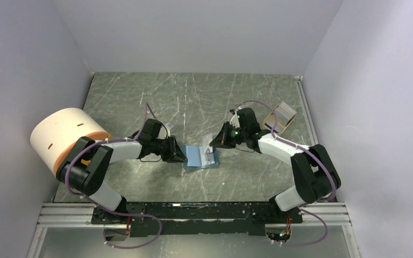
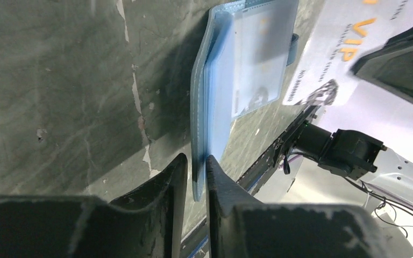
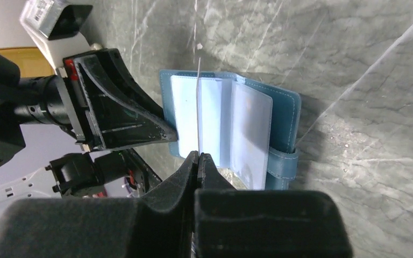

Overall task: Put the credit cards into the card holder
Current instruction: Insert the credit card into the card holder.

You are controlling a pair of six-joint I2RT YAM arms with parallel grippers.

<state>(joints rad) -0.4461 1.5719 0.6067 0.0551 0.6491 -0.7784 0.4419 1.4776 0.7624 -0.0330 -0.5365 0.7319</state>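
Observation:
The teal-blue card holder (image 1: 198,158) lies open on the marble table, its clear pale slots showing in the right wrist view (image 3: 250,126). My left gripper (image 1: 179,155) is closing on the holder's left cover edge (image 2: 199,134); its fingers (image 3: 126,115) show beside the holder. My right gripper (image 1: 216,142) is shut on a pale credit card (image 1: 208,143). It holds the card upright, edge-on (image 3: 198,102), over the holder's slots. The card's face reads "VIP" in the left wrist view (image 2: 330,59). A pale card sits behind a clear slot (image 2: 255,64).
A large cream and orange cylinder (image 1: 64,135) stands at the left beside the left arm. A small tan tray (image 1: 281,116) sits at the back right behind the right arm. Grey walls close in the table on three sides.

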